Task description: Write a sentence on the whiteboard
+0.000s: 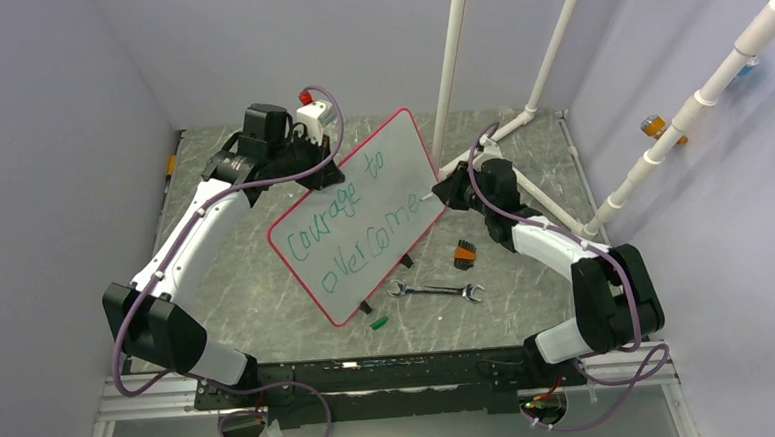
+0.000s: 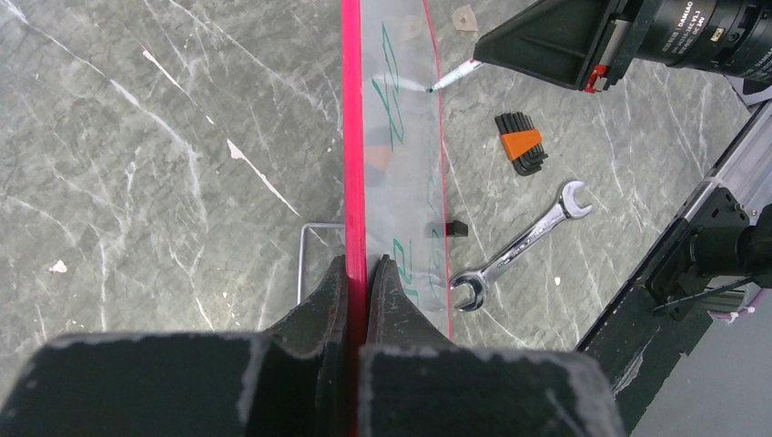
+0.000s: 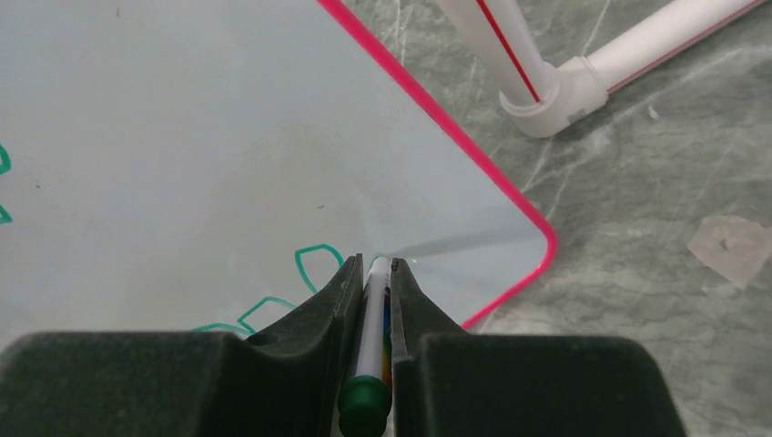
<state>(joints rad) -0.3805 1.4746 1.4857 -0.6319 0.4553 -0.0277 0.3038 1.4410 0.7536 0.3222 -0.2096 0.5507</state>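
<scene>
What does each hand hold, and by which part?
The left hand clamps the whiteboard by its red rim. The right hand grips a marker by its barrel, near the green rear end.

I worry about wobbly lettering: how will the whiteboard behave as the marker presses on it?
Probably stiff: the whiteboard looks flat though the left tool pinches only its red rim. Thin, so likely light; it may pivot or flex slightly where the marker in the right tool presses, far from that grip.
</scene>
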